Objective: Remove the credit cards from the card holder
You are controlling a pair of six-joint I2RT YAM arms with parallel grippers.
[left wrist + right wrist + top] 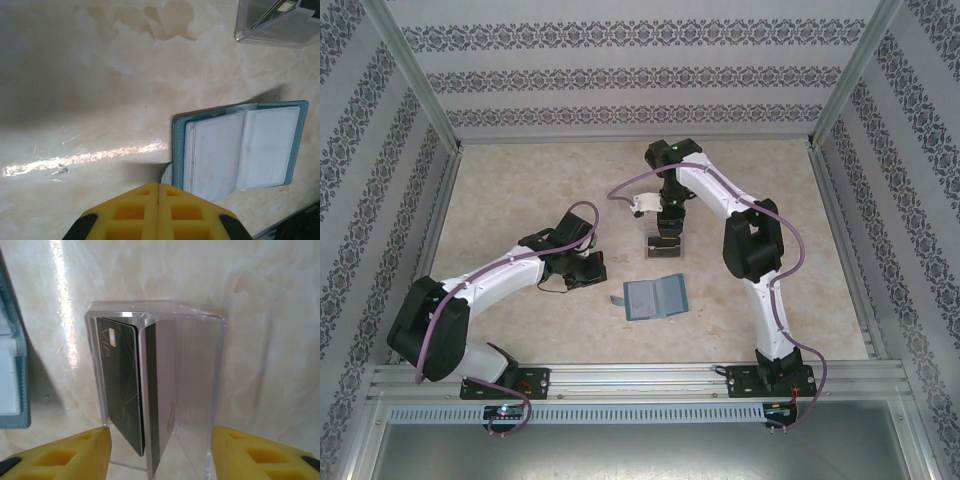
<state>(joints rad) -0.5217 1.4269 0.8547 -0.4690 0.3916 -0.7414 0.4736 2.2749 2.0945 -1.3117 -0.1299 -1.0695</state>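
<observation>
Right gripper (160,442) spread wide either side of the clear tray (200,365), two credit cards (155,390) on edge inside it, card holder (240,150) open just beside the tray, left gripper (158,186) pressed together further from the tray: judge best to rise straight, touching neither tray wall

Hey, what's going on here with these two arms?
Two robot arms are emptying a card holder, which lies open on the table with its pockets looking bare. Two credit cards stand in a clear tray. The right arm's fingers are open on either side of that tray; the left arm's fingers are shut, empty, near the holder.
</observation>
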